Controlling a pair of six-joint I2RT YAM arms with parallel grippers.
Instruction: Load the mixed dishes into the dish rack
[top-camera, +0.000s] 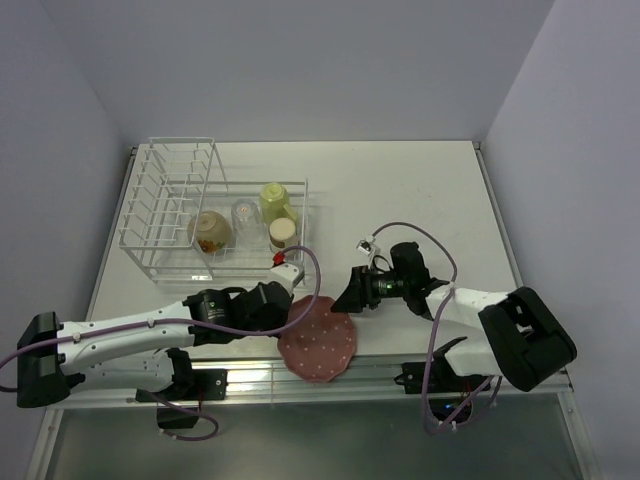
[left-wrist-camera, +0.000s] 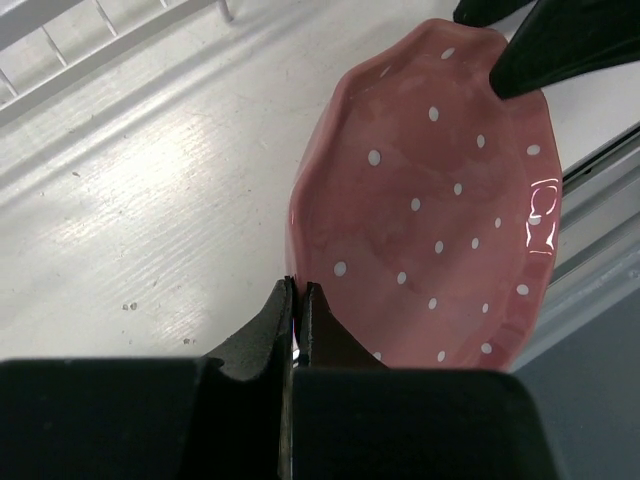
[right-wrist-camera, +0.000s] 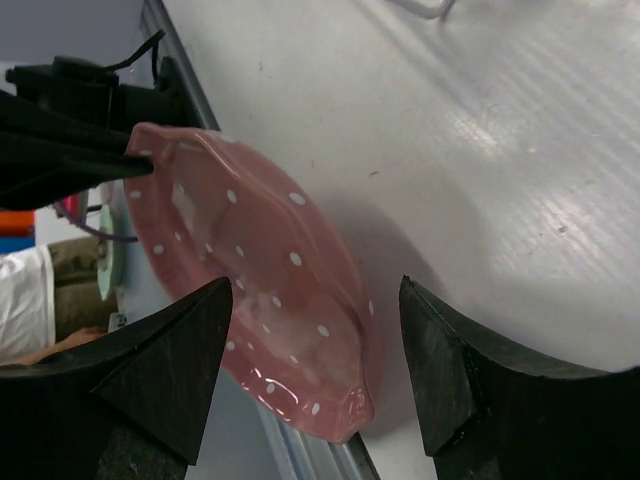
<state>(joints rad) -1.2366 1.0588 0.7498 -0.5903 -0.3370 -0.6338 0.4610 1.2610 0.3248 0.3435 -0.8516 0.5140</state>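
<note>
At the far left of the table stands the dish rack, its tall slotted plate section on the left and its lower basket to the right. In the basket sit the cream bowl, then the clear glass tumbler. To their right, the pale yellow-green mug is behind and the small cream cup in front of it. Nearer the front, the left arm reaches across toward the middle. The left gripper has its jaws pressed together on the thin left rim of the pink white-dotted plate. The plate lies at the table's near edge, in front of the rack and apart from it, and part of it hangs over the metal rail there. In the right wrist view it looks tilted, with the gripped side raised and the opposite rim low against the table edge. Just right of the plate, the right gripper points at it with its jaws spread wide and nothing held between them. In the left wrist view, one of its dark fingertips lies over the plate's far rim. The pictures do not settle whether it touches the plate. The right arm's bulky elbow sits at the far right, near the table's front corner.
</note>
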